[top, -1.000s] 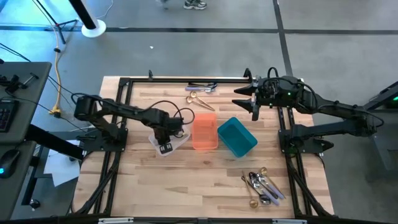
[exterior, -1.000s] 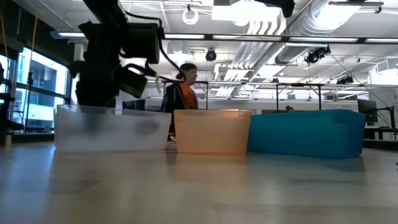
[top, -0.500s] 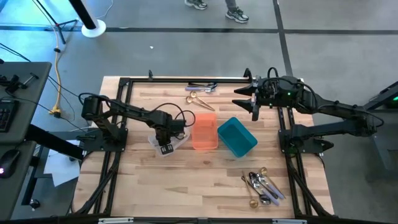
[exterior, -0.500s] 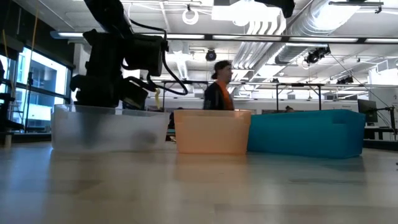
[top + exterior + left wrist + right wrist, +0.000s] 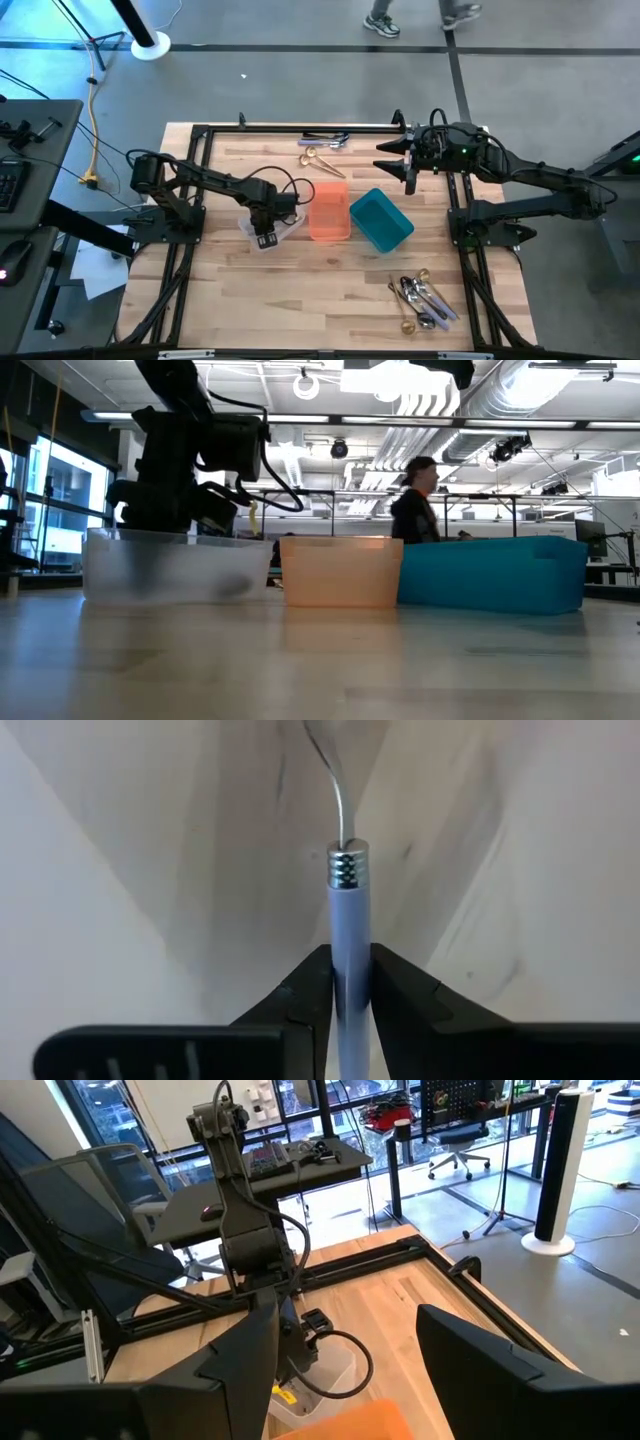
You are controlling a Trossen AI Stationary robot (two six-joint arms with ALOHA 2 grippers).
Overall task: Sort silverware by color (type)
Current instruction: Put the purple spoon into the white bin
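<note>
Crowding orange bin (image 5: 329,210) — teal (touching) (image 5: 381,220)

Bins: three in a row on the tabletop (image 5: 250,290) — one clear bin (image 5: 282,229), one orange bin (image 5: 329,210), one teal bin (image 5: 381,220).
Silverware, near-edge pile (image 5: 423,298): several pieces, silver and gold; exact count cannot be told.
Silverware, far-edge group (image 5: 323,150): a few pieces, gold and dark; count unclear.
Silverware, lilac-handled pieces (image 5: 348,960): several.
Robot arms: two.
Claws: two — left claw (image 5: 266,239), right claw (image 5: 401,156).
Persons: one (image 5: 416,500).
</note>
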